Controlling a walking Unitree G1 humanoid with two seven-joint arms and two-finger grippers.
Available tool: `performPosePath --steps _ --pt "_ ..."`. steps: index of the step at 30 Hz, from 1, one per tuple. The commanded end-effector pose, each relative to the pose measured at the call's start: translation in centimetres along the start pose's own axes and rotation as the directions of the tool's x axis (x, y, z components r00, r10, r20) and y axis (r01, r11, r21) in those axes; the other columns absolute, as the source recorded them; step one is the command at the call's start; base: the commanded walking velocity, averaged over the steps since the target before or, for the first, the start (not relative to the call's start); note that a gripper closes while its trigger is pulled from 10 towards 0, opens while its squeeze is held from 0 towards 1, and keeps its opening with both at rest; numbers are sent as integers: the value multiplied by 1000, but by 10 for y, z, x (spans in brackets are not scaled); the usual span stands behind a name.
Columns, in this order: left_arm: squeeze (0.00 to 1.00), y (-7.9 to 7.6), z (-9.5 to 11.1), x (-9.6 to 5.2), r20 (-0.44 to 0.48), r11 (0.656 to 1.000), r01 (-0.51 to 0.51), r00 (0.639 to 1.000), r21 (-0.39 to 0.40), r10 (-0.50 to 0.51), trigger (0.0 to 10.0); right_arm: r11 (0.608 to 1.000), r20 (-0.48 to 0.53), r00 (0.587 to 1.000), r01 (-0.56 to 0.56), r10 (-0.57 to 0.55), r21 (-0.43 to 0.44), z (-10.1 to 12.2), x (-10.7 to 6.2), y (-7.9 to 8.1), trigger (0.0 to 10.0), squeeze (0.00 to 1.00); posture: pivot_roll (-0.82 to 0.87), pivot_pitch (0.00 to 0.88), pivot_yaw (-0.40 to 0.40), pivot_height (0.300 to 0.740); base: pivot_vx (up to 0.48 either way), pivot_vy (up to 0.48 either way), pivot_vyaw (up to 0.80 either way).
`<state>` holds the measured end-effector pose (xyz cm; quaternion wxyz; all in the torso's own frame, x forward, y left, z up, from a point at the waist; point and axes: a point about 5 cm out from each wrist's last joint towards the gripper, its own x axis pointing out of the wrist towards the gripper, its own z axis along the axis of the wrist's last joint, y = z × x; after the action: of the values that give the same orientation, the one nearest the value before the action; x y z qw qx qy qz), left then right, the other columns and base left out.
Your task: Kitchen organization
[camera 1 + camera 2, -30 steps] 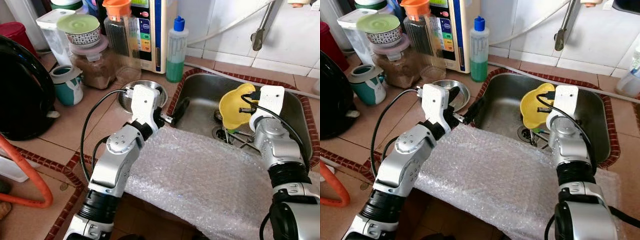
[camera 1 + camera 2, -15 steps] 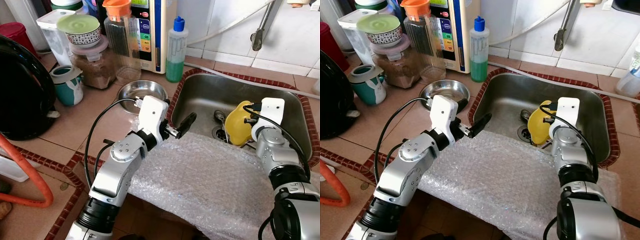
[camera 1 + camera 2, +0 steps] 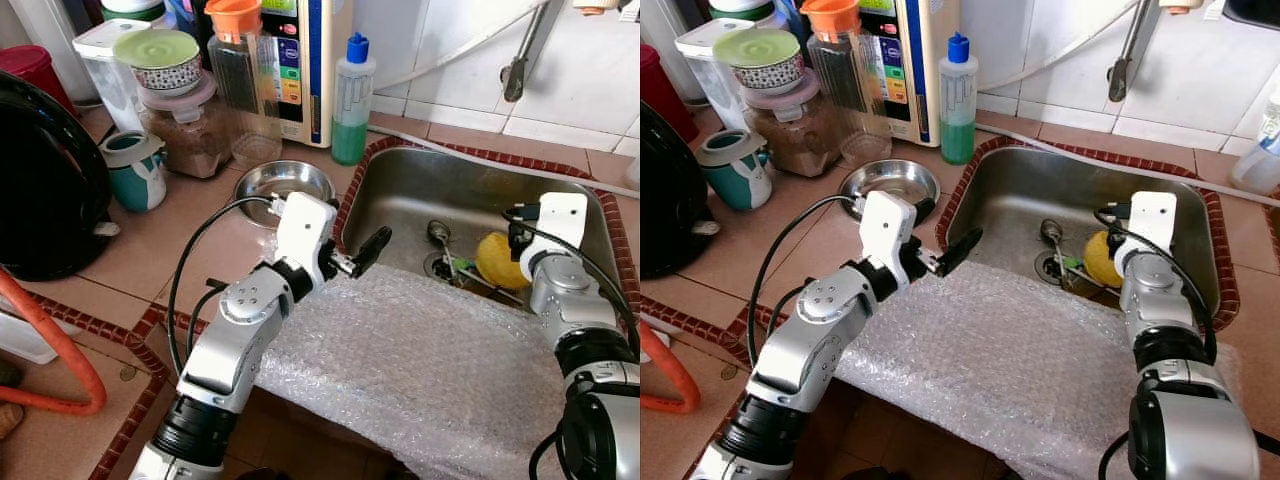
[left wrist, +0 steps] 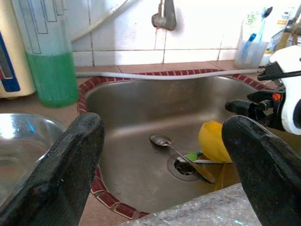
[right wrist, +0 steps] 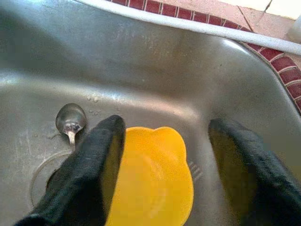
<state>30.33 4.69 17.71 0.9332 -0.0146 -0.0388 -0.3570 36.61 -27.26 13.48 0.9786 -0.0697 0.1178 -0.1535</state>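
A yellow plastic bowl (image 3: 499, 260) lies on the floor of the steel sink (image 3: 400, 190), beside the drain. My right gripper (image 5: 167, 125) hangs just over it, open, with its fingers (image 5: 96, 169) spread wider than the bowl (image 5: 153, 179) and a gap on one side. A metal spoon (image 3: 437, 232) rests by the drain. My left gripper (image 4: 162, 125) is open and holds nothing. It hovers at the sink's near left rim, above the edge of the bubble wrap (image 3: 420, 360).
A steel bowl (image 3: 283, 181) sits on the tiled counter left of the sink. Behind it stand a green soap bottle (image 3: 351, 100), jars and a teal cup (image 3: 135, 168). A large black pot (image 3: 45, 190) is at far left. The tap (image 3: 522, 55) hangs over the sink's back.
My right gripper came down into the sink with the yellow bowl and let it go beside the drain. The left arm shifted slightly right a second ago, then held still.
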Motion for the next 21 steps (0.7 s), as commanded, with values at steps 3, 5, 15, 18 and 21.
performPosePath --steps 3,5,15,18,21 --pt "0 15 11 0 42 995 -91 995 47 89 10000 998 53 997 -56 54 31 15 0 9 10000 1000 -4 101 37 740 0 0 0" --pt "0 18 12 0 47 992 -114 993 51 112 10000 997 62 996 -68 66 33 17 0 10 10000 1000 -4 101 37 740 0 0 0" --pt "0 86 5 -1 -55 838 -538 837 93 544 10000 829 254 804 -559 538 15 49 -41 69 10000 0 -25 103 39 740 0 0 0" --pt "0 97 -2 1 -104 810 -582 803 77 587 10000 701 262 669 -711 695 -43 53 -73 88 10000 0 -34 105 42 740 0 0 0" --pt "0 101 -4 0 -118 797 -600 788 67 604 10000 672 251 639 -737 727 -73 52 -81 91 10000 0 -39 106 47 740 0 0 0"
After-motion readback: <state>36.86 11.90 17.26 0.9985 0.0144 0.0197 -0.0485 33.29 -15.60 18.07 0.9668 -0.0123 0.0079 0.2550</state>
